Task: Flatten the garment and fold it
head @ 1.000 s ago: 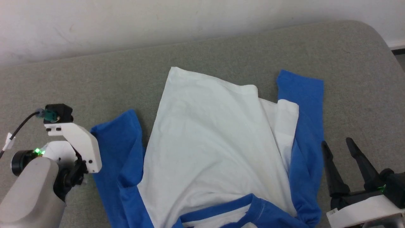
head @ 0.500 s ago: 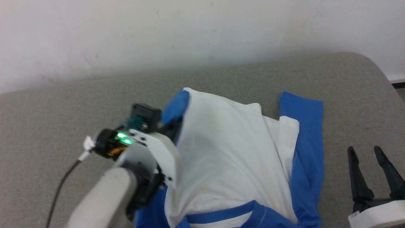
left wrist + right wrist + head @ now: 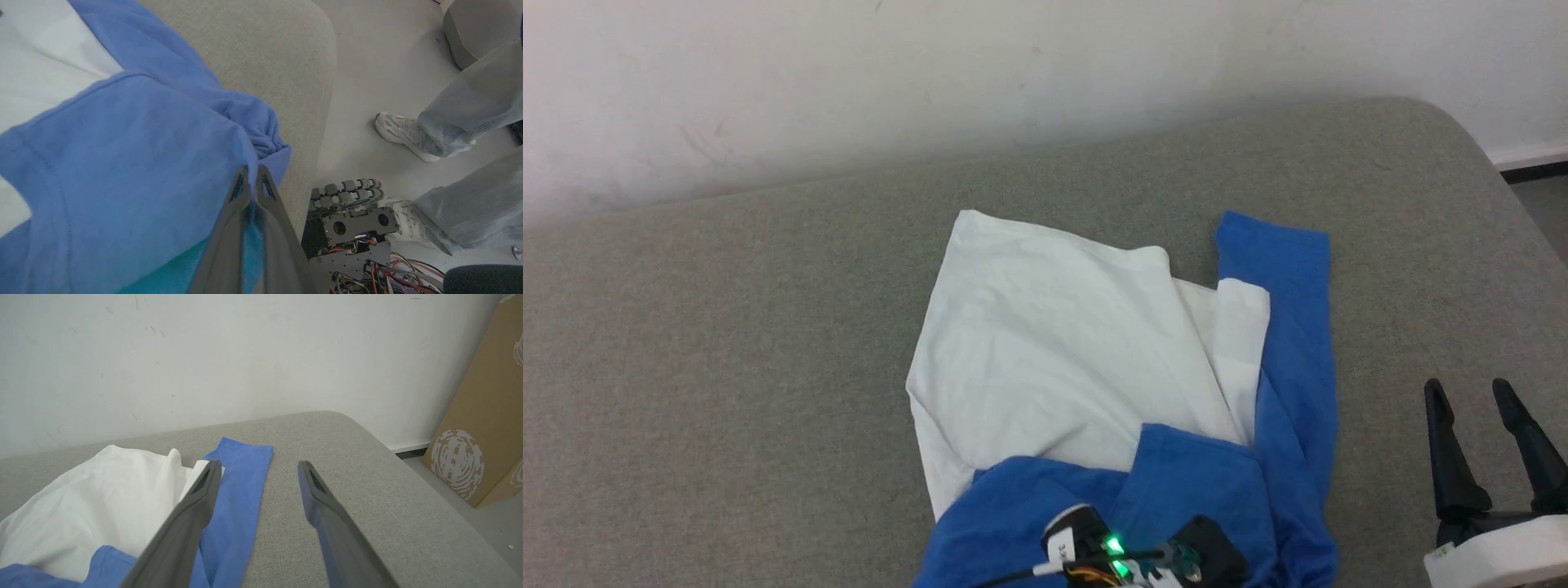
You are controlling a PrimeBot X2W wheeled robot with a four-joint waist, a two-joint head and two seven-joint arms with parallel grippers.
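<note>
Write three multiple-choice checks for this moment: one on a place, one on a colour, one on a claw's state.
1. Relative to the garment, where is the right claw?
A. above its white body
B. off its right side, over the grey padded surface
C. beneath its collar

2. What colour is the cloth in the left claw?
A. white
B. blue
C. grey

3. How do the right claw's jaws stand?
A. shut on a sleeve
B. shut, empty
C. open, empty

Answers:
1 B: the head view shows it clear of the cloth.
2 B: the left wrist view shows it pinched on blue fabric.
3 C: the right wrist view shows a wide gap holding nothing.
</note>
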